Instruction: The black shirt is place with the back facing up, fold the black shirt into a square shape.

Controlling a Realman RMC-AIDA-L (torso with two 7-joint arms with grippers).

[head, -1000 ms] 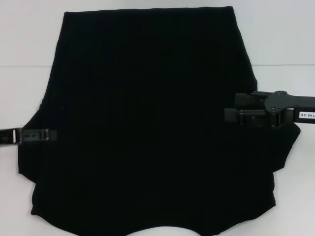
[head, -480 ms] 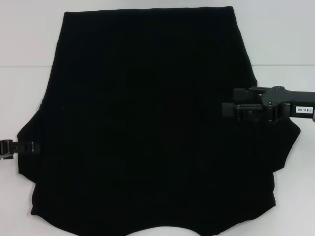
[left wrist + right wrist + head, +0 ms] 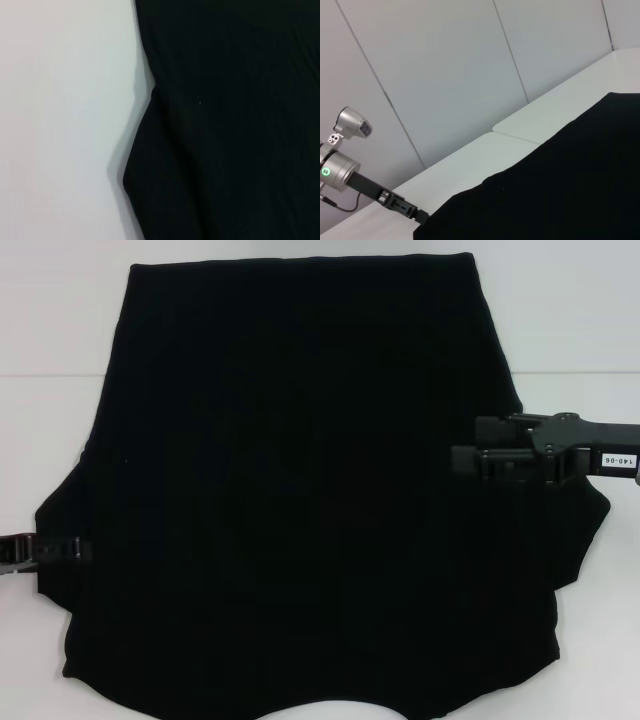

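The black shirt (image 3: 300, 490) lies spread flat on the white table (image 3: 50, 320) and fills most of the head view. My left gripper (image 3: 85, 549) is at the shirt's left sleeve edge, low by the table. My right gripper (image 3: 465, 445) is over the shirt's right side, near the right sleeve, with its two fingers apart and nothing between them. The left wrist view shows the shirt's wavy edge (image 3: 225, 125) on the table (image 3: 60, 125). The right wrist view shows the shirt (image 3: 560, 190) and, far off, my left arm (image 3: 395, 202).
White table strips lie to the left, right and back of the shirt (image 3: 580, 320). A seam crosses the table at the back. A grey panelled wall (image 3: 445, 75) stands behind the table in the right wrist view.
My left gripper has drawn back a little over the shirt and moved toward the front along its left edge, then reached in a little. My right gripper has shifted slightly and now holds still.
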